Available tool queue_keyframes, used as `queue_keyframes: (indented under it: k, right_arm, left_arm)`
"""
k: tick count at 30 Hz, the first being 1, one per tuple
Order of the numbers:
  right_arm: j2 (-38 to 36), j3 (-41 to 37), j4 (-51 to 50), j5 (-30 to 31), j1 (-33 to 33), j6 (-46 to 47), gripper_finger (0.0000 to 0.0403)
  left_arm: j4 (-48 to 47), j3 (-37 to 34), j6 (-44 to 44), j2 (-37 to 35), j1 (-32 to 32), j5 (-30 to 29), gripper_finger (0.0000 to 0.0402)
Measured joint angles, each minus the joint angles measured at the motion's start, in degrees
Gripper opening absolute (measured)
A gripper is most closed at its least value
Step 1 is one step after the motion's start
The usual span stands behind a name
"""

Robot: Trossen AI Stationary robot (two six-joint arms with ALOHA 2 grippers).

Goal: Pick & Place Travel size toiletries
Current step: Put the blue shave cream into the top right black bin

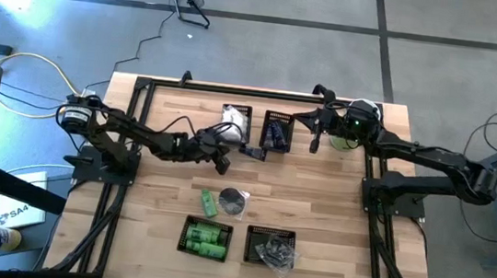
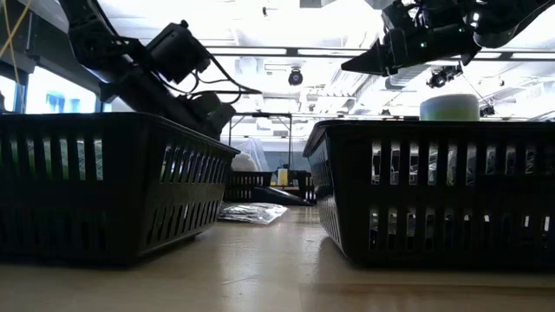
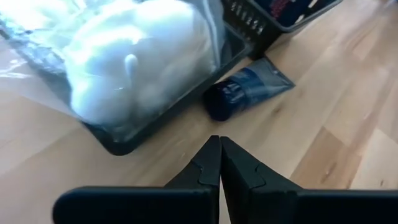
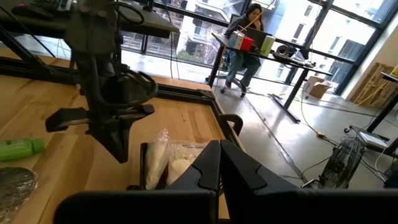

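We see the dark blue tube (image 3: pixel 247 91) lying flat on the table just beside the white-packet basket (image 3: pixel 163 116), its long axis running away from that basket. The left gripper (image 3: pixel 219 163), fingers pressed together and empty, hovers near the tube.
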Motion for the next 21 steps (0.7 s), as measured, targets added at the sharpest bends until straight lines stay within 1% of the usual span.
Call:
queue_keyframes:
  k: [6, 14, 19, 21]
  right_arm:
    - [0.0, 0.0, 0.0, 0.0, 0.0, -0.3, 0.0003]
    - [0.0, 0.0, 0.0, 0.0, 0.0, -0.3, 0.0003]
    - [0.0, 0.0, 0.1, 0.0, 0.0, -0.3, 0.0003]
    - [0.0, 0.0, 0.0, 0.0, 0.0, -0.3, 0.0003]
  left_arm:
    - [-0.4, 0.0, 0.0, 0.0, 1.5, 0.4, 0.0001]
    - [0.9, 0.2, 0.1, 0.7, 1.5, 0.4, 0.0000]
    - [-0.1, 4.5, 1.3, 4.7, 1.4, 1.4, 0.0000]
    - [-4.2, 6.7, 1.5, 5.9, 1.4, 1.4, 0.0000]
